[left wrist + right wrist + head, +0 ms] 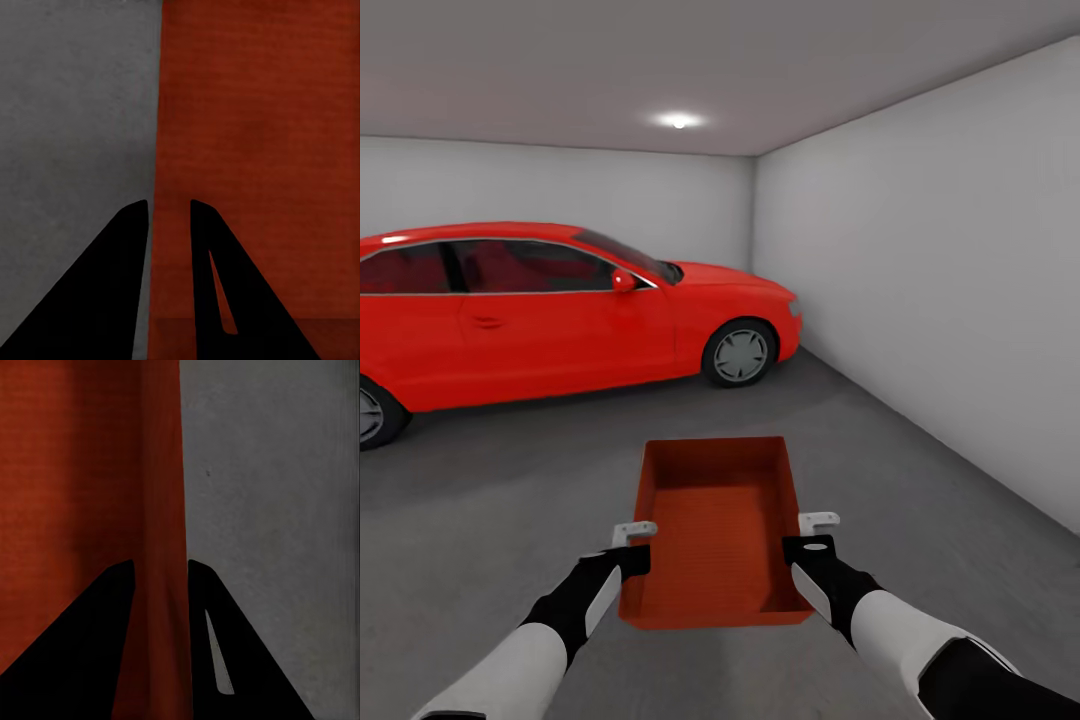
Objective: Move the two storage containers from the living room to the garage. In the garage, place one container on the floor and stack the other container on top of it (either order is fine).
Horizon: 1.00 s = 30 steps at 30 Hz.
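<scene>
Storage container (715,530) held over the garage floor (920,480) near the red car (560,310) — left gripper (632,545) and right gripper (815,535) fingers pinch opposite walls; lower level, release together.

An orange-red storage container (715,530) with a faintly ribbed bottom sits above the dark grey speckled floor (510,500), beside a glossy red car (560,310), white-grey walls (940,280), black fingers (112,285) and black-and-white arms (550,630)
</scene>
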Motion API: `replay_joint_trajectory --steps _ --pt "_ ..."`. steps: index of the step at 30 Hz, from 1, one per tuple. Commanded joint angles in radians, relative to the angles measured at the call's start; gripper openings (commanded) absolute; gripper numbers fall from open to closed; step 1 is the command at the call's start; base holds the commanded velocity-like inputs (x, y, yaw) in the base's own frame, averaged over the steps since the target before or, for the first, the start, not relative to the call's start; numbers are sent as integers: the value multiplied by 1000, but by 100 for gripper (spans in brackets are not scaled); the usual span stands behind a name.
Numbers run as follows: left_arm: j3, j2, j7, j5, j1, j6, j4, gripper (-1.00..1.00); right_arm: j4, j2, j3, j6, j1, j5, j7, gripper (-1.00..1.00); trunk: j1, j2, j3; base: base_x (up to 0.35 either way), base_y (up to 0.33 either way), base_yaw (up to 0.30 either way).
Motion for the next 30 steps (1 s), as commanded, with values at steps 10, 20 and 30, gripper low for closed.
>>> replay_joint_trajectory --steps 10,20,30 --pt "11 -2 25 -19 -1 5 -51 -100 2 8 10 9 0 -14 -60 -100 1 -2 -2 322 0 -289" --pt "12 -2 24 -19 -1 5 -51 -100 3 8 10 9 0 -14 -60 -100 1 -2 -2 322 0 -289" --pt "12 -2 24 -19 -1 5 -51 -100 2 9 11 9 0 -14 -60 -100 1 -2 -2 322 0 -289"
